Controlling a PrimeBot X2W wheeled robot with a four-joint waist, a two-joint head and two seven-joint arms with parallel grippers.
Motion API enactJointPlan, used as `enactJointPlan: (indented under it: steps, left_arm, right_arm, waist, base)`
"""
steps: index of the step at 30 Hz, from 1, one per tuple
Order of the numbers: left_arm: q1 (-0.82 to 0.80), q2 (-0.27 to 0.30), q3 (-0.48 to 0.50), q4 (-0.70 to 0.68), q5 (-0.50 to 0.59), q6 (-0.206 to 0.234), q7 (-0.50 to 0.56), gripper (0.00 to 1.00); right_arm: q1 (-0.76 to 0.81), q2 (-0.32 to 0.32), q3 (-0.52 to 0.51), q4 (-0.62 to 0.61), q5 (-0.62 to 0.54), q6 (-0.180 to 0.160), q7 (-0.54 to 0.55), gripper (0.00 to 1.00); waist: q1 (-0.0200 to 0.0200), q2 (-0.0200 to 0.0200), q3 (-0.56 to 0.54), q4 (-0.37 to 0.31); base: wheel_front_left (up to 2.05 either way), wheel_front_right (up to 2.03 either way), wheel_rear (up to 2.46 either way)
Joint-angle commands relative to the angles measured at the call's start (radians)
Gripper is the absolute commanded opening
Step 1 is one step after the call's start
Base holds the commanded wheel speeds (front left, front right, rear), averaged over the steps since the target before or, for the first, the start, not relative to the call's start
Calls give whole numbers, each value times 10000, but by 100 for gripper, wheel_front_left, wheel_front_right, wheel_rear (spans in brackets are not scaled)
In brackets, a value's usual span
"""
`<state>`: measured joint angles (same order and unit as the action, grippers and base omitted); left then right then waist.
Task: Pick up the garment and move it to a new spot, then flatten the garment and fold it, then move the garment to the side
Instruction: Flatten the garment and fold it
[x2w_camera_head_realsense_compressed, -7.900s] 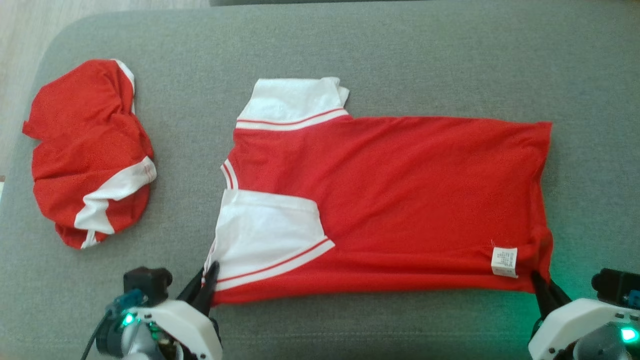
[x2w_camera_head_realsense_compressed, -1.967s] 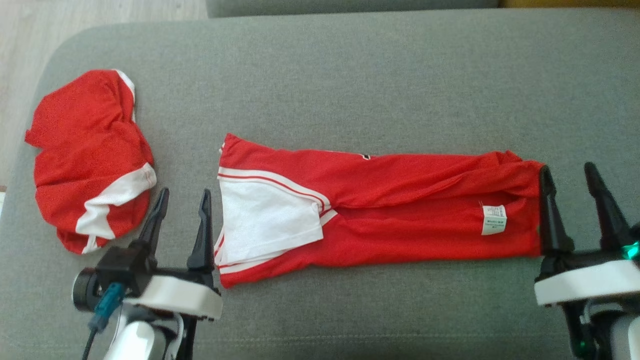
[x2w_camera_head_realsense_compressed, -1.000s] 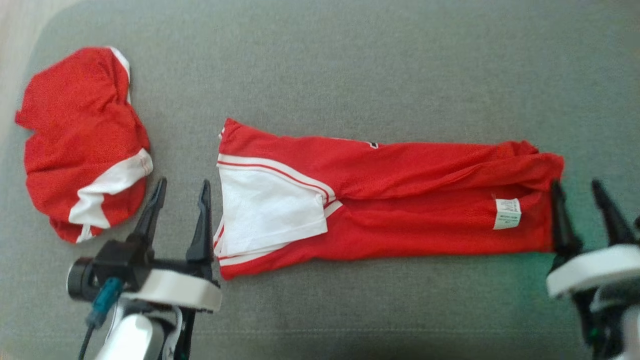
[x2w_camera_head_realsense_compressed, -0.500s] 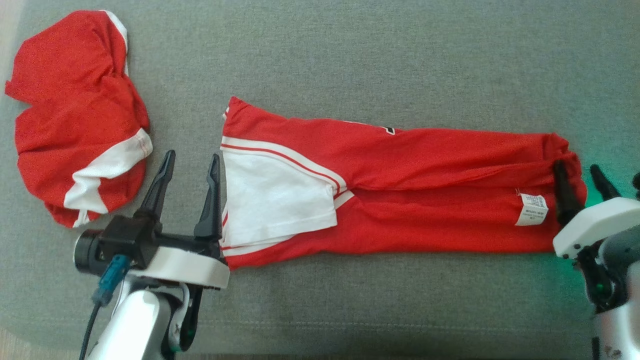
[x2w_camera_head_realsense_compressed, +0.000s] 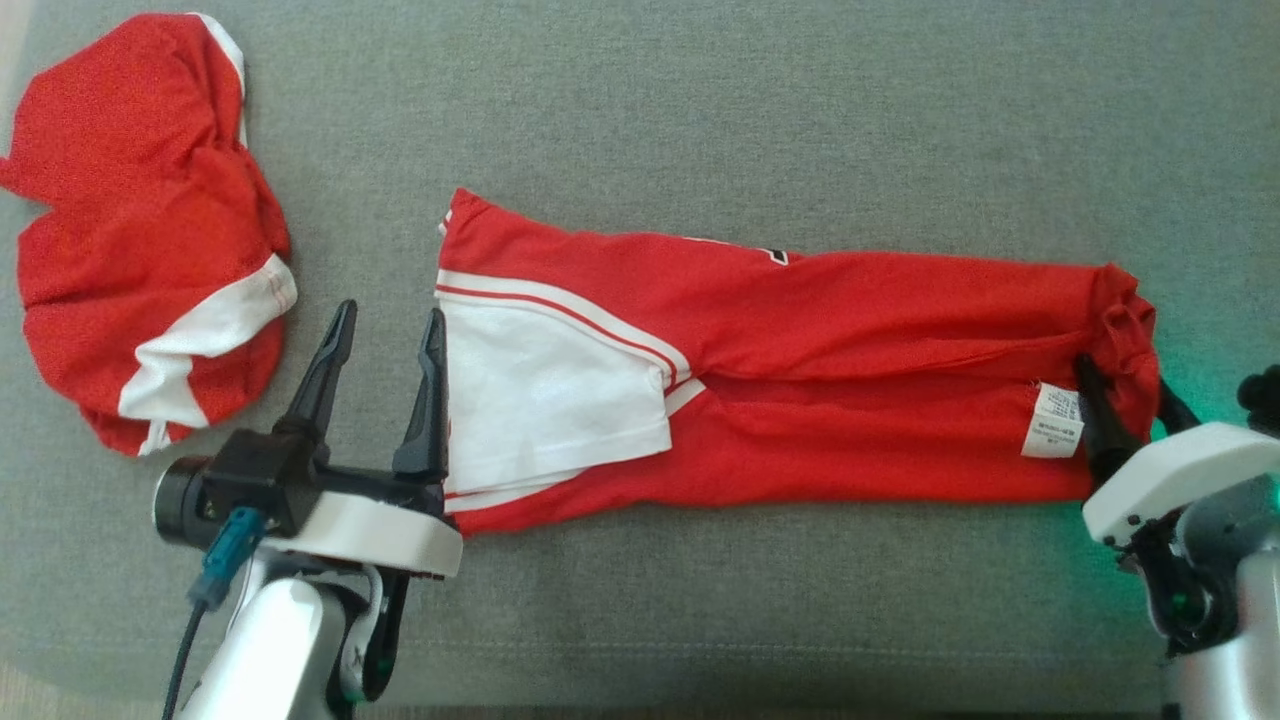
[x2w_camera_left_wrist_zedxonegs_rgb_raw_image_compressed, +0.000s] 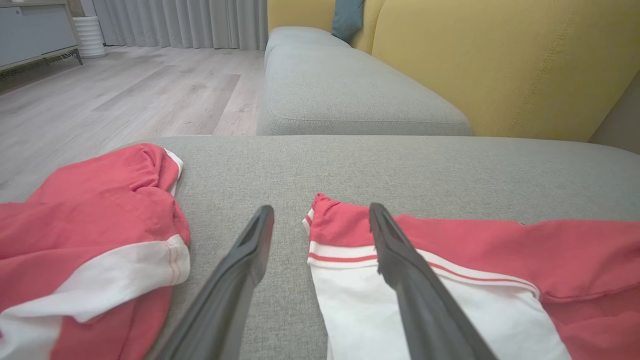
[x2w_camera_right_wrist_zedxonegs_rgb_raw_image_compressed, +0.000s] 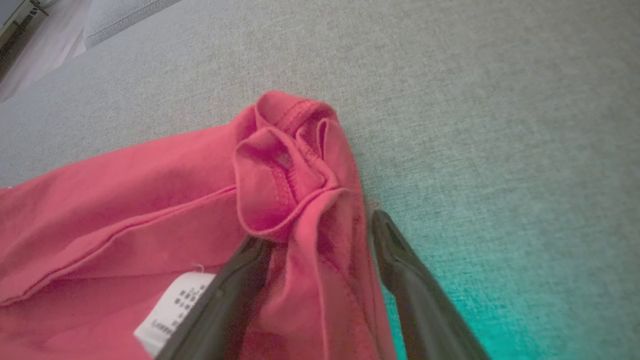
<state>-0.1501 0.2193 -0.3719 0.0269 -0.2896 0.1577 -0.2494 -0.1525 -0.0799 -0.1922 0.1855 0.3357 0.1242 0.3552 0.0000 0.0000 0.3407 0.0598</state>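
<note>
folded into a long red strip, the garment (x2w_camera_head_realsense_compressed: 800, 380) lies bunched rightward.

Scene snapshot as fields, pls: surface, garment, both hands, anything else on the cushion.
surface: grey sofa cushion
garment: red shirt, folded lengthwise into a long strip; white sleeve on top at the robot's left end, care label near the right end
left hand: open, at the sleeve end, one jaw over the sleeve's edge
right hand: open, jaws straddling the bunched hem, not closed on it
other: second red-and-white garment, crumpled, lying apart to the left
</note>
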Motion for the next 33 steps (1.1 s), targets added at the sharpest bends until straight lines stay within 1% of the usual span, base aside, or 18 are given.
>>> enactJointPlan:
  steps: [1, 2, 3, 8, 13, 17, 20, 22, 24, 26, 28, 30, 33]
  left_arm:
    - [-394, 122, 421, -278, 144, 7, -118, 100]
    - [-402, 124, 434, -267, 144, -1, -119, 100]
    - [-405, 123, 445, -252, 143, -9, -120, 100]
    - [-315, 129, 541, -191, 140, 8, -122, 100]
    - [-125, 112, 576, -150, 140, 36, -122, 100]
    - [50, 70, 515, -97, 135, 68, -123, 100]
    - [226, 65, 482, -65, 118, 115, -122, 100]
    - [347, 83, 473, -33, 88, 132, -115, 100]
    - [454, 105, 451, 0, 69, 146, -89, 100]
    - [526, 117, 409, 11, 66, 161, -44, 100]
    - [556, 115, 357, -4, 75, 178, 5, 100]
    - [566, 119, 323, -43, 82, 197, 42, 100]
    - [493, 83, 206, -89, 95, 168, 106, 100]
  right_arm:
    - [110, 14, 364, -143, 60, 65, 213, 54]
    - [134, 22, 429, -140, 110, 65, 284, 9]
    - [169, 31, 444, -152, 138, 65, 314, 0]
    - [445, 38, 175, -619, 269, 65, -111, 0]
    - [730, -358, -707, -1037, 252, 65, -282, 0]
    - [851, -657, -1593, -1263, 221, 65, -105, 0]
    - [809, -600, -1817, -1650, 337, 65, 283, 0]
    - [749, -372, -1585, -2103, 573, 65, 769, 0]
    - [625, -86, -1138, -2692, 992, 65, 1243, 0]
    - [569, 126, -527, -3155, 1368, 65, 1760, 0]
    - [472, 248, 200, -3476, 1907, 65, 2003, 0]
    - [379, 284, 1083, -3426, 2619, 65, 2007, 0]
    - [158, 291, 2627, -2815, 3530, 65, 1548, 0]
  waist:
    - [0, 0, 1, -2]
    - [0, 0, -8, -1]
    - [0, 0, -27, 0]
    - [0, 0, -328, -33]
    - [0, 0, -720, -104]
    - [0, 0, -1071, -136]
    - [0, 0, -1377, -168]
    - [0, 0, -1582, -173]
    - [0, 0, -1769, -166]
    - [0, 0, -1916, -129]
    - [0, 0, -2018, -51]
    - [0, 0, -2063, 26]
    - [0, 0, -2006, 277]
  base:
    - [0, 0, 0]
    - [0, 0, 0]
    - [0, 0, 0]
    - [0, 0, 0]
    - [0, 0, 0]
    - [0, 0, 0]
    - [0, 0, 0]
    - [0, 0, 0]
    - [0, 0, 0]
    - [0, 0, 0]
    - [0, 0, 0]
    - [0, 0, 0]
    - [0, 0, 0]
